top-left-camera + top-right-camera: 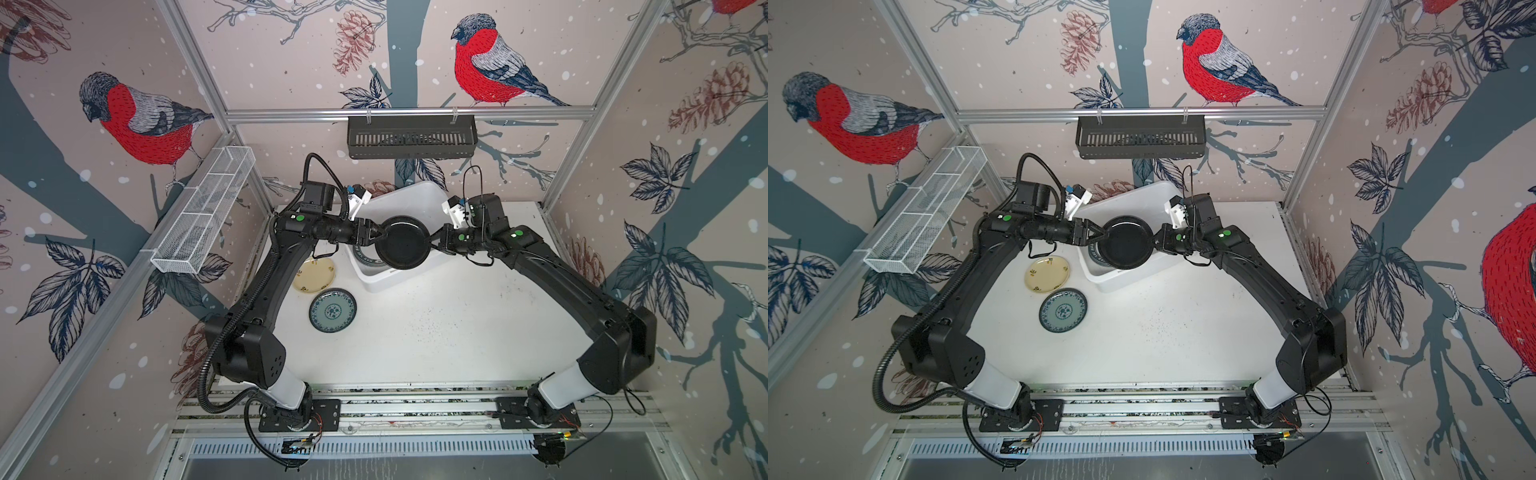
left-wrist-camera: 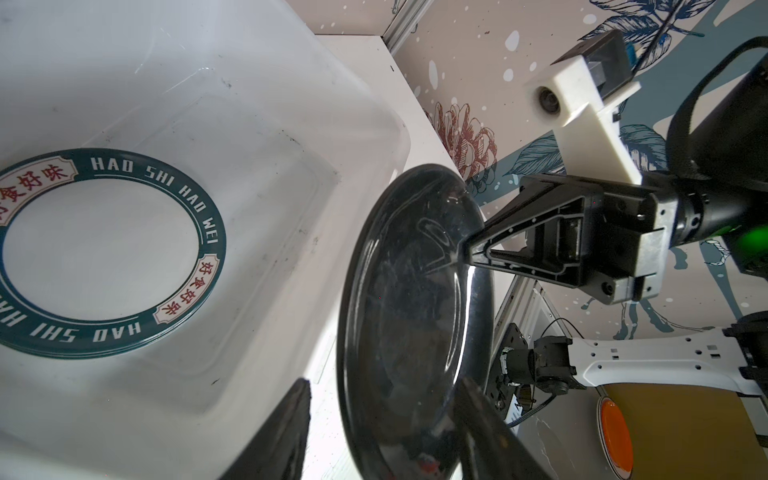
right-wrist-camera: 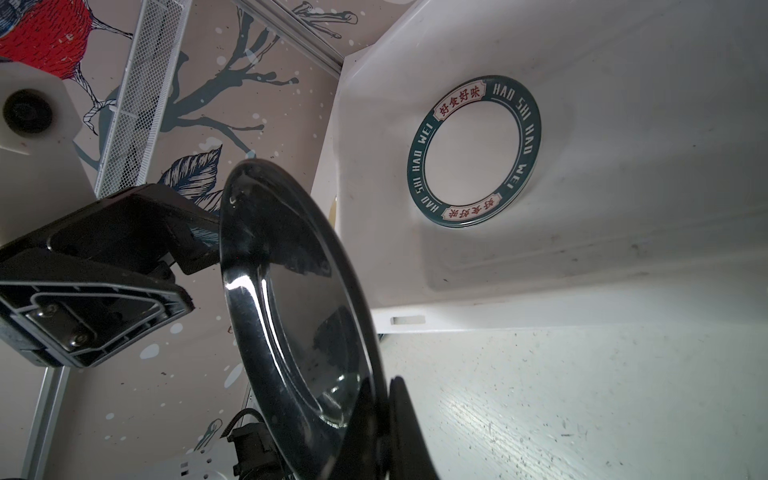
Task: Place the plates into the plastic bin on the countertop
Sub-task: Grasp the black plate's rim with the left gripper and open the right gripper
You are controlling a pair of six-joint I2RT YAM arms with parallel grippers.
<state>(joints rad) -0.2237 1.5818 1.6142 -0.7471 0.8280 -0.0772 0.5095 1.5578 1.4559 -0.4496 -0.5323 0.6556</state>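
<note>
A glossy black plate [image 1: 401, 243] [image 1: 1125, 243] hangs tilted over the white plastic bin [image 1: 386, 279] [image 1: 1113, 282]. My right gripper [image 1: 432, 245] [image 3: 382, 382] is shut on its right rim. My left gripper [image 1: 380, 237] [image 2: 384, 386] is open and straddles the plate's left rim, with a gap showing beside one finger. On the bin's floor lies a white plate with a dark-green lettered rim [image 2: 104, 249] [image 3: 473, 151]. A pale yellow plate [image 1: 314, 275] and a teal floral plate [image 1: 332, 310] rest on the countertop [image 1: 457, 324], left of the bin.
A black slotted basket [image 1: 411, 137] hangs on the back rail. A white wire-mesh basket [image 1: 203, 212] is fixed along the left wall. The bin stands at the back of the countertop, turned at an angle.
</note>
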